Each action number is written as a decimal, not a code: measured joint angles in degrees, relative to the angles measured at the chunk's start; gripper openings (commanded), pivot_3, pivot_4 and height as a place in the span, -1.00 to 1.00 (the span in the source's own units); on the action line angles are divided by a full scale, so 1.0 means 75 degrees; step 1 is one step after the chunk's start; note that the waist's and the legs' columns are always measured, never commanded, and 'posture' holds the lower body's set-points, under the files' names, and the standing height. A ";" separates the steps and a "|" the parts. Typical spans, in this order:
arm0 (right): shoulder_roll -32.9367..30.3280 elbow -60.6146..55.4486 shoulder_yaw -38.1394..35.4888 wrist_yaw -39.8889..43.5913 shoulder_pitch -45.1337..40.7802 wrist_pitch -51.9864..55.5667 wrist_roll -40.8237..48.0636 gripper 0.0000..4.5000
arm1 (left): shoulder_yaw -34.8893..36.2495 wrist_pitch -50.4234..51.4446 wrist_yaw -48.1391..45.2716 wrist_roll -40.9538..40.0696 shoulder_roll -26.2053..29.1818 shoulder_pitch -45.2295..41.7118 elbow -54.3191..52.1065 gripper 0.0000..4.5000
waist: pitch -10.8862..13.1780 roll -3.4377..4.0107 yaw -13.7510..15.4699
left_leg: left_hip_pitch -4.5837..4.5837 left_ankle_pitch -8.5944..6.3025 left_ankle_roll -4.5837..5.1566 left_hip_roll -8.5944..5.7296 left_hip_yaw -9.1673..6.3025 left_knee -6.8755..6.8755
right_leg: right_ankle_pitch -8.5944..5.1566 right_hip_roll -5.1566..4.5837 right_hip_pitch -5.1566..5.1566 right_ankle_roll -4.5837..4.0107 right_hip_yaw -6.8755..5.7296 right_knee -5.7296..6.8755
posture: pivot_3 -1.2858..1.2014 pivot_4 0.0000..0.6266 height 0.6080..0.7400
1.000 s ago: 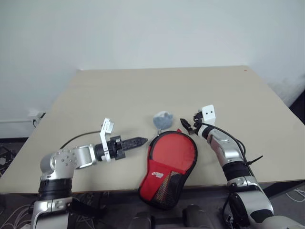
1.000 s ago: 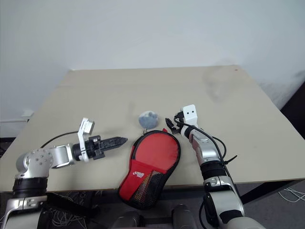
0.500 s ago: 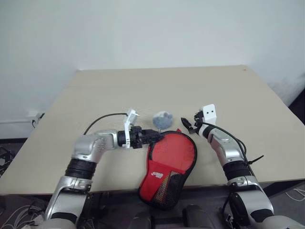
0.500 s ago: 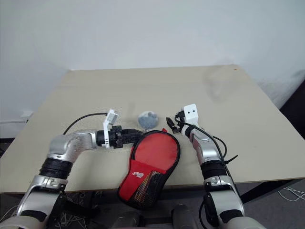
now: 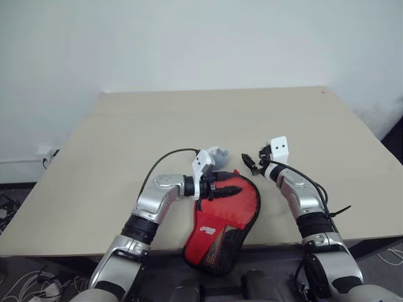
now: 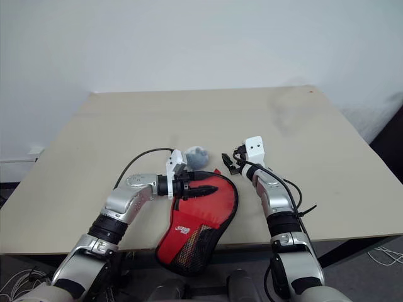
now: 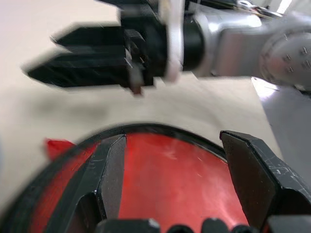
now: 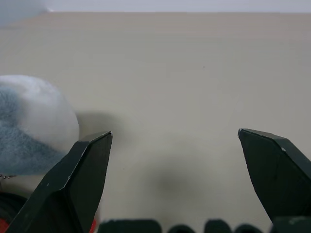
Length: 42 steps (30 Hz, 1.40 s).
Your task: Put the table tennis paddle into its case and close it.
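The table tennis paddle (image 5: 236, 200) is probably inside the case (image 5: 221, 220), hidden by the case's own red face, so the first half of the job looks done. The case lies at the near edge of the worktop (image 5: 189, 126), its narrow handle end with the black mesh hanging over the near edge. What's left, as I read it, is the zip: a black rim runs round the wide end, but whether it is drawn shut I cannot tell.

The left gripper (image 5: 232, 189) reaches in from the left and hovers over the far part of the red face, its fingers (image 7: 109, 170) apart with nothing between them; whether they touch the case I cannot tell. The right gripper (image 5: 250, 163) hangs just off the far right corner of the case, fingers spread wide and empty, pointing toward the grey-blue puff (image 6: 196, 156) that rests on the worktop just beyond the case's far edge. The puff is probably the handle for closing, and no finger has it yet.
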 measured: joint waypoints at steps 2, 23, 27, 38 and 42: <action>0.0000 0.0000 0.0000 0.0000 0.0000 0.0002 0.0000 1.00 | -0.0059 -0.0035 -0.0039 0.0060 -0.0038 0.0027 -0.0001 0.45 | 0.0000 0.0000 -0.0001 | 0.0000 0.0000 0.0000 -0.0001 0.0002 0.0003 | 0.0000 0.0000 0.0003 0.0000 0.0001 0.0000 | 0.03 -1.00 1.00; -0.0014 -0.0037 -0.0011 0.0039 0.0000 0.0020 0.0002 1.00 | -0.0236 -0.0816 -0.0009 0.0744 -0.0123 0.0647 -0.0089 -0.71 | -0.0002 0.0004 0.0001 | 0.0011 0.0000 0.0001 0.0000 -0.0005 0.0007 | 0.0001 0.0002 0.0019 -0.0002 0.0000 0.0002 | 0.03 -1.00 1.00; -0.0020 -0.0036 -0.0011 0.0044 0.0000 0.0021 0.0001 1.00 | -0.0237 -0.0870 0.0080 0.0804 -0.0192 0.0677 -0.0121 -0.99 | -0.0002 0.0004 0.0000 | 0.0017 0.0001 0.0001 0.0001 -0.0006 0.0007 | 0.0002 0.0004 0.0023 -0.0002 0.0000 0.0004 | 0.03 -1.00 1.00; -0.0024 -0.0037 -0.0004 0.0044 0.0000 0.0030 0.0001 1.00 | -0.0238 -0.1586 0.0781 0.1284 -0.0589 0.0546 0.0189 -0.99 | -0.0004 0.0008 0.0001 | 0.0027 0.0000 0.0001 0.0001 -0.0008 0.0007 | 0.0002 0.0005 0.0035 -0.0002 -0.0001 0.0004 | 0.03 -1.00 1.00; -0.0025 -0.0041 -0.0003 0.0042 0.0001 0.0053 0.0001 1.00 | -0.0240 -0.1620 0.0822 0.1370 -0.0610 0.0551 0.0364 -0.99 | -0.0005 0.0010 0.0002 | 0.0029 0.0000 0.0001 0.0001 -0.0009 0.0007 | 0.0001 0.0006 0.0039 -0.0002 -0.0002 0.0003 | 0.03 -1.00 1.00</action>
